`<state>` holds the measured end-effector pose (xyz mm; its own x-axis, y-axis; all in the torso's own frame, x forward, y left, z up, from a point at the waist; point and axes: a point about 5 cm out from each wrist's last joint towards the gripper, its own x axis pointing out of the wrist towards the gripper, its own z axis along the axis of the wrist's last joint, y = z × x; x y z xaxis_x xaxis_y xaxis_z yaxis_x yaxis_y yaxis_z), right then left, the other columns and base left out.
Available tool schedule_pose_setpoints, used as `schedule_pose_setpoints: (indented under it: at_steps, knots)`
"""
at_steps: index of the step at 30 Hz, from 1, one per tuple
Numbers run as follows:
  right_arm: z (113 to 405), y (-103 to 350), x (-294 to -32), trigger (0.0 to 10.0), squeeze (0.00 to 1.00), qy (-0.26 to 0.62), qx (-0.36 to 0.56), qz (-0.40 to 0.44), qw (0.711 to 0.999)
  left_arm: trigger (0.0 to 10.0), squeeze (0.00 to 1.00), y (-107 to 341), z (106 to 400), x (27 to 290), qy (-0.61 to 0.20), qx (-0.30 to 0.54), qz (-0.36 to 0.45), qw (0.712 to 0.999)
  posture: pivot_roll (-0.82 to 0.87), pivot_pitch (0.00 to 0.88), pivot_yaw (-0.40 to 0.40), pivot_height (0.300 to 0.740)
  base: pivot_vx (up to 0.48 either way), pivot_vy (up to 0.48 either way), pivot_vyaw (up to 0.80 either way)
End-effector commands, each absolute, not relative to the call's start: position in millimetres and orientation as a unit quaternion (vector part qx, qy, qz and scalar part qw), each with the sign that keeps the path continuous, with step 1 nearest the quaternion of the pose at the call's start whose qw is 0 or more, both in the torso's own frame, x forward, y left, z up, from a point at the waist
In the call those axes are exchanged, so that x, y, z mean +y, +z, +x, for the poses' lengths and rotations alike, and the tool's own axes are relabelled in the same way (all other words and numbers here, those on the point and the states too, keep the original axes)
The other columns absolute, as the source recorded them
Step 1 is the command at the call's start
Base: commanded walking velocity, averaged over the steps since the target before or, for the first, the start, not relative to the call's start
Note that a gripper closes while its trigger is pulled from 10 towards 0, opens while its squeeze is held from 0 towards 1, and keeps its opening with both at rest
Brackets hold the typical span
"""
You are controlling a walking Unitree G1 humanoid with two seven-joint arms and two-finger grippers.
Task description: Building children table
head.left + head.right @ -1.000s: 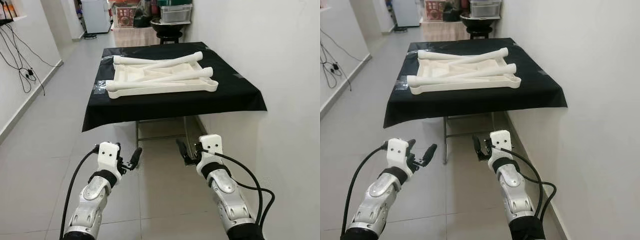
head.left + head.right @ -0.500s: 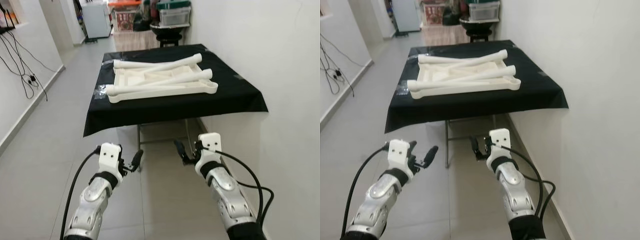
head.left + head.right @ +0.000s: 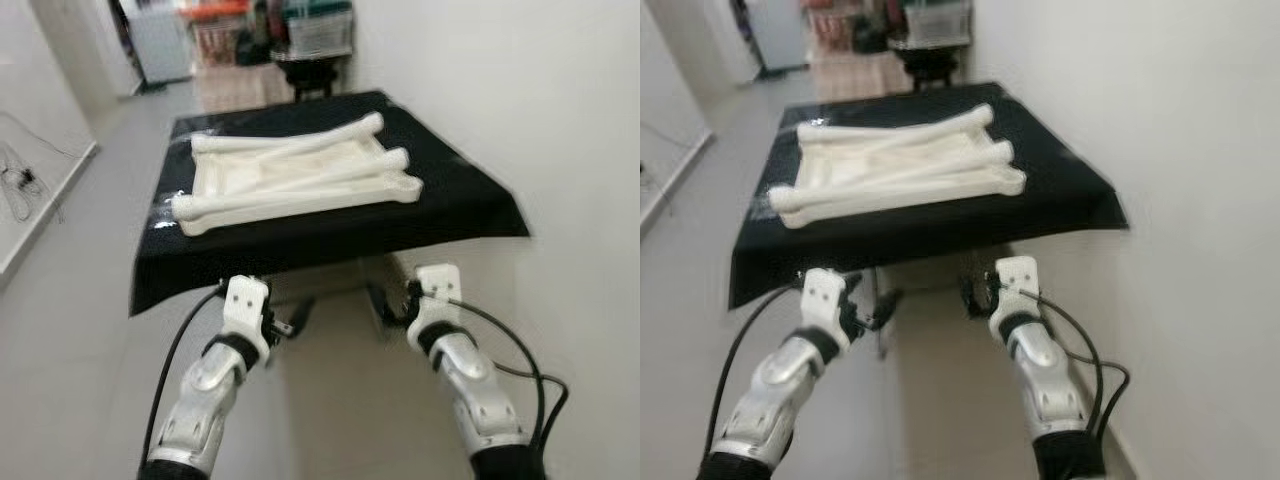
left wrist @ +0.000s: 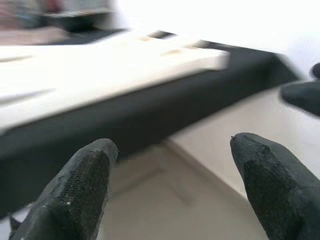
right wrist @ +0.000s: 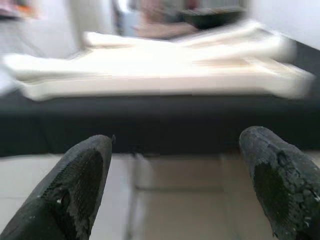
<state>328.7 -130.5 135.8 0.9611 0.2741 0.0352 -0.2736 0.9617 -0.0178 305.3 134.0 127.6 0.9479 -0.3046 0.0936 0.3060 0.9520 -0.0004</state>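
While both grippers hang empty with fingers spread in front of the black-draped table's (image 3: 470,200) edge, the white tabletop (image 3: 290,180) with loose legs (image 3: 300,190) sits ahead, long axis crosswise; left gripper (image 3: 290,325) and right gripper (image 3: 385,305) look equally near.

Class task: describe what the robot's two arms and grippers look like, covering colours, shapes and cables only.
Both arms are silver metal with black joint bands and white box-shaped wrist blocks. The left gripper and right gripper each have two long black fingers with textured pads. A black cable runs along each arm.
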Motion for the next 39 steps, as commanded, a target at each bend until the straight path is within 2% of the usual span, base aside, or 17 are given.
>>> schedule_pose_setpoints:
  at_steps: [1,18,30,39]
  knots:
    - [325.3,131.7,-123.5,10.0,0.00,0.153,-0.012,-0.006,0.988,10.0,0.00,119.6,303.9,139.1,-0.145,-0.025,-0.007,0.989,-0.06,0.000,0.046,0.740,0.356,0.000,0.00]
    - [328.1,144.9,-124.8,10.0,0.00,0.160,-0.044,0.028,0.986,10.0,0.00,141.2,309.1,128.6,-0.166,-0.061,-0.007,0.984,-0.06,0.000,0.050,0.740,0.358,0.000,0.00]
    - [334.7,170.9,-130.4,10.0,0.00,0.177,-0.088,0.014,0.980,10.0,0.00,152.3,310.2,124.5,-0.165,-0.080,-0.014,0.983,-0.06,0.000,0.043,0.740,0.358,0.000,0.00]
    - [336.6,180.5,-125.1,10.0,0.00,0.199,-0.103,0.004,0.975,10.0,0.00,155.2,310.6,124.7,-0.164,-0.084,-0.015,0.983,-0.05,0.000,0.039,0.740,0.356,0.000,0.00]
